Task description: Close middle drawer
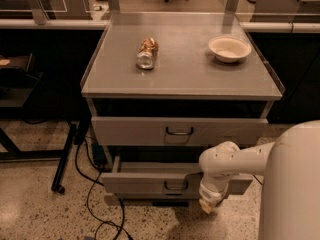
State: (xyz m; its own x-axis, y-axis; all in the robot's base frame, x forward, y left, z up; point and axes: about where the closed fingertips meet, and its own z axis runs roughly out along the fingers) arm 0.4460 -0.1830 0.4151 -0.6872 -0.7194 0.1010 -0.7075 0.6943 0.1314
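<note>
Nearest, the robot's white body (295, 184) fills the lower right corner. Its arm (227, 160) reaches left and bends down across the right end of the middle drawer (140, 183).

The gripper (208, 206) hangs at the arm's tip, pointing at the floor. It sits low against the drawer front, to the right of the handle (175, 186). How far open it is cannot be told. It seems to hold nothing, and whether it touches the front is unclear.

The middle drawer stands pulled out from the cabinet, its shallow tray showing behind the flat front. The top drawer (135, 130) above it sits further back. A cable (89, 194) trails over the floor to the left, clear of the drawer's path.

The step in hand looks like closing the gripper ahead of the push. To push well, the gripper should bear flat on the front and drive straight back along the slides. Its spot is off centre, so a push there may skew the tray and make it bind. Moving nearer the handle would help, as would raising the contact to mid-height on the front so the tip does not slip under the lower edge. A slow, steady push until the front lines up with the cabinet should do.

Further back, on the cabinet top (190, 79), a can (147, 53) lies on its side. A bowl (229, 48) sits well apart from it on the right. A hard shove could set the can rolling.
</note>
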